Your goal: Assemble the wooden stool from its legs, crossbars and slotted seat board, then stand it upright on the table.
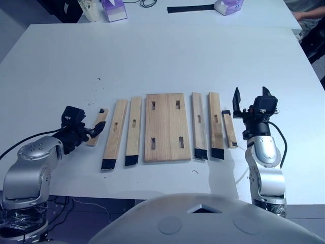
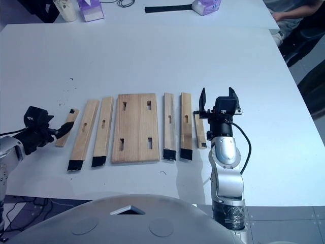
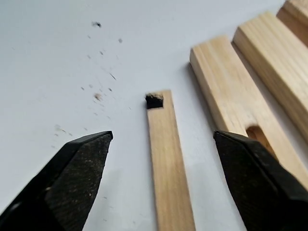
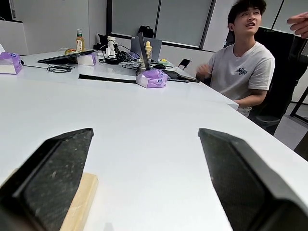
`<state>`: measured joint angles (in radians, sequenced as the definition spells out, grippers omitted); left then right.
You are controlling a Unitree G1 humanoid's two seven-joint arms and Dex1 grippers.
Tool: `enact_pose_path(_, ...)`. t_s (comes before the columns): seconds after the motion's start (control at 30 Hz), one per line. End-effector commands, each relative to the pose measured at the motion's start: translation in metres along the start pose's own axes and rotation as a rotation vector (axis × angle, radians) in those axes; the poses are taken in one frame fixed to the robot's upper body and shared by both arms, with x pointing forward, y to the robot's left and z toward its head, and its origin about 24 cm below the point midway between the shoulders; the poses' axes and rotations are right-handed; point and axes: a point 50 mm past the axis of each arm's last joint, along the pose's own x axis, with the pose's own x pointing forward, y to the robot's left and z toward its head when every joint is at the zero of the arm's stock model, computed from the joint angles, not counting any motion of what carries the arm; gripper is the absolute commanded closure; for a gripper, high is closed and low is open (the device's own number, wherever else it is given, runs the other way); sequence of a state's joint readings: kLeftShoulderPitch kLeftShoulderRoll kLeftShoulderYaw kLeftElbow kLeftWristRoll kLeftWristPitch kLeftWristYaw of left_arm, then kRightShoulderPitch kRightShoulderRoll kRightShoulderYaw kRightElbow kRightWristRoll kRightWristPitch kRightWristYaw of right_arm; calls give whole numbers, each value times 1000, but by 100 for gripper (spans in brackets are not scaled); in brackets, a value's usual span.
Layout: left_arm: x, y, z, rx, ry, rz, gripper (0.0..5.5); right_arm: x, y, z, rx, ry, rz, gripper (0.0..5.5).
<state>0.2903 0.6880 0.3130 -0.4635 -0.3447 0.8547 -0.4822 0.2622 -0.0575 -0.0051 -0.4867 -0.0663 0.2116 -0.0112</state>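
Seat board (image 1: 165,127) between legs (image 1: 115,133) on table (image 1: 167,61)

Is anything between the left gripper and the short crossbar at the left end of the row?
Nothing visible. The open left gripper is at the short crossbar, one finger on each side of it, with only bare table in the gaps.

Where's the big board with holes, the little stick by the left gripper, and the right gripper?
Seat board (image 1: 164,127): left eye view, bare middle between its four slots.
Crossbar (image 3: 167,154): left wrist view, middle of its top face.
Right gripper (image 1: 250,92): left eye view, midway between its open fingertips.
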Motion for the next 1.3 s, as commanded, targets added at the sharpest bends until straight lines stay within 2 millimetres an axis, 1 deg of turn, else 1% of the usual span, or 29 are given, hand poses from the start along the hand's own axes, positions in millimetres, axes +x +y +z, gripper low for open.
enact_pose_path(0.03,2,4,-7,22,12,12,159,0,-1,0,-11,13,5,147)
enact_pose_path(0.33,0,4,-15,21,19,12,159,-2,-1,-1,-14,21,12,147)
enact_pose_path(0.47,-1,9,-23,17,45,34,159,-3,-1,0,-15,21,16,147)
enact_pose_path(0.77,-3,1,-36,32,77,-34,159,-5,0,0,-14,27,26,147)
enact_pose_path(0.83,-3,4,-41,19,97,-17,184,-6,0,0,-14,30,26,147)
enact_pose_path(0.9,-2,12,-46,-9,119,26,215,-6,0,0,-15,31,25,147)
enact_pose_path(1.0,-3,19,-49,-23,142,65,262,-6,0,0,-15,32,24,147)
enact_pose_path(1.3,0,15,-43,-25,113,27,407,-3,0,1,-16,28,25,147)
